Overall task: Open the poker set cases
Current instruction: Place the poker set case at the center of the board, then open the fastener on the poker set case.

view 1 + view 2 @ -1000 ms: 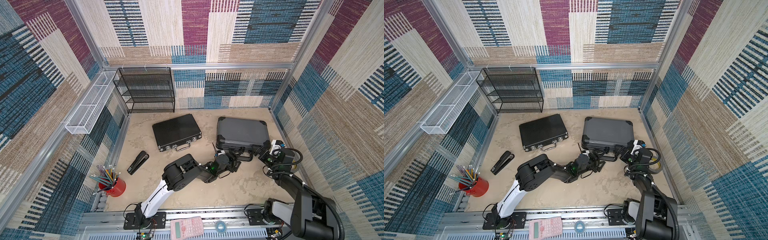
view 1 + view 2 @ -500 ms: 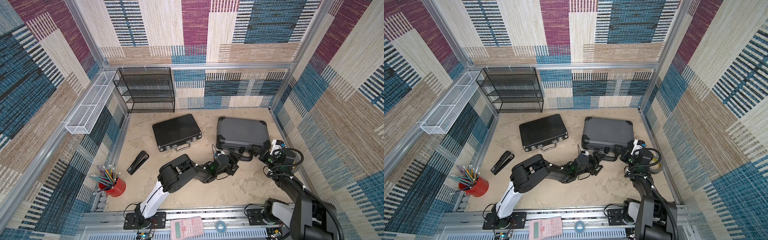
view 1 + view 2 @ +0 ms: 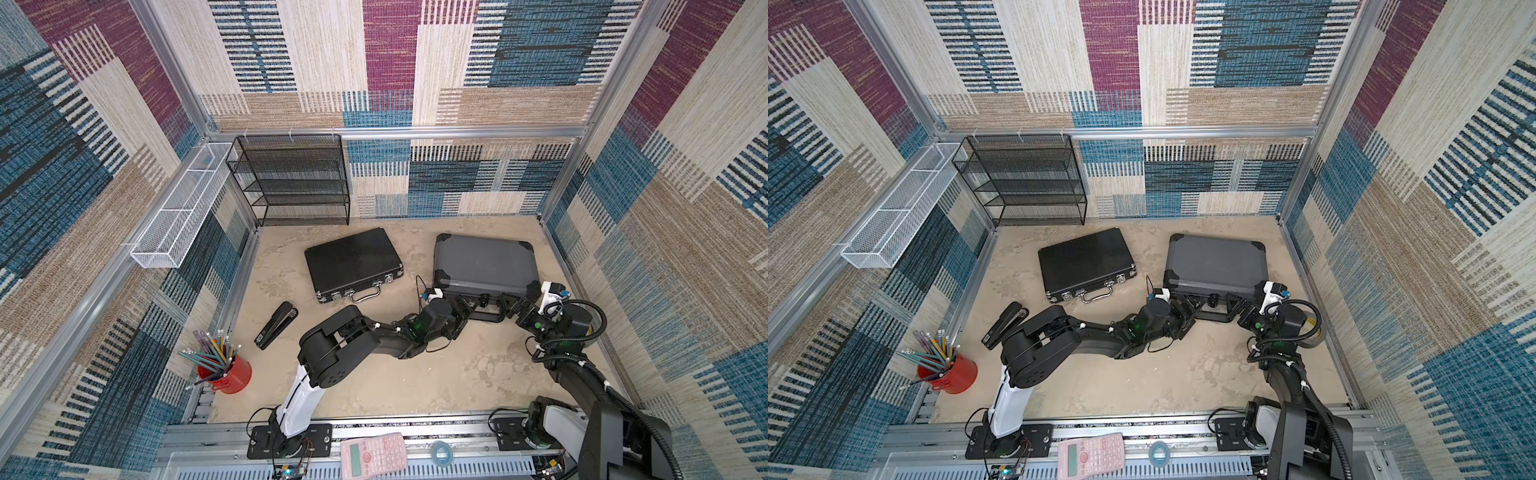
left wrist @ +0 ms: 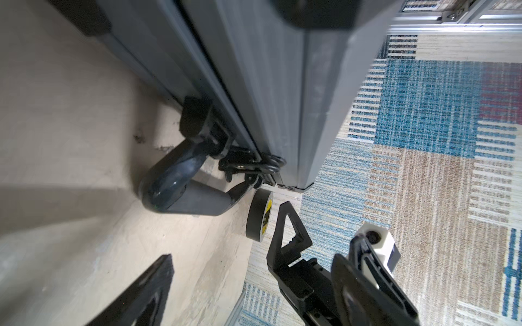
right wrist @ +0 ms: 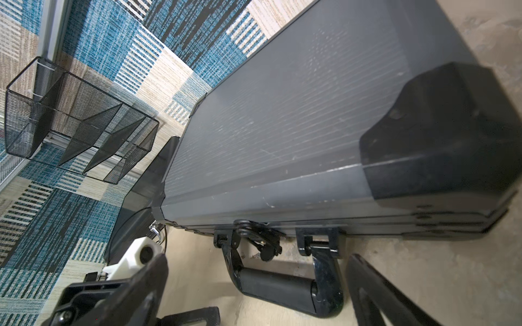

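Your left gripper [image 3: 463, 313]: jaws spread wide, nothing between them, low at the handle side of the bulky grey ribbed case with black corners [image 3: 484, 262]. Right gripper [image 3: 510, 306]: jaws likewise parted, empty, same side. The thick black handle [image 5: 278, 285] sits between the two. That case lies flat, lid down, by the tabletop's right edge. The slim black ribbed case with silver latches [image 3: 351, 259] lies closed mid-tabletop, toward the far edge.

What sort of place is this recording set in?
Probably a lab robot cell dressed as a desk: patterned wall panels on an aluminium frame enclose the tabletop, with office props such as a black stapler, a red pencil cup and a pink calculator.
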Controlling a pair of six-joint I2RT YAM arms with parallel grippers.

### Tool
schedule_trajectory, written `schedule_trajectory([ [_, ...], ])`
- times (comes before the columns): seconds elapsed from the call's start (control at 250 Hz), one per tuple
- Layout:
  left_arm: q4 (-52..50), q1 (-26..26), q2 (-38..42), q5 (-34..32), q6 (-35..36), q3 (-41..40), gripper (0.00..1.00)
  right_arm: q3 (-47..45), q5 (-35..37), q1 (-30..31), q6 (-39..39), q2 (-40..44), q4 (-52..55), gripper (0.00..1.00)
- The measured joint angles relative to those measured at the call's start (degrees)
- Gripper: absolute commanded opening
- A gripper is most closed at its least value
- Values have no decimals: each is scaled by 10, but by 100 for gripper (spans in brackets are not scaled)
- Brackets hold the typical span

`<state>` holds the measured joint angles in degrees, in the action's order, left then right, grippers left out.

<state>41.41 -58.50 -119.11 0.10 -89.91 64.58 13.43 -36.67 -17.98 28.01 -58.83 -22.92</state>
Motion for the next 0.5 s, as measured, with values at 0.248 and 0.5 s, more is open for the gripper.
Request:
schedule_trajectory([
  [0.248,-76,6,75,-55,122,0,98,-8,-23,0,0,-1,-23,99],
  [0.5,-166,7,124,-124,259,15,99,-14,-41,0,5,-9,-47,99],
])
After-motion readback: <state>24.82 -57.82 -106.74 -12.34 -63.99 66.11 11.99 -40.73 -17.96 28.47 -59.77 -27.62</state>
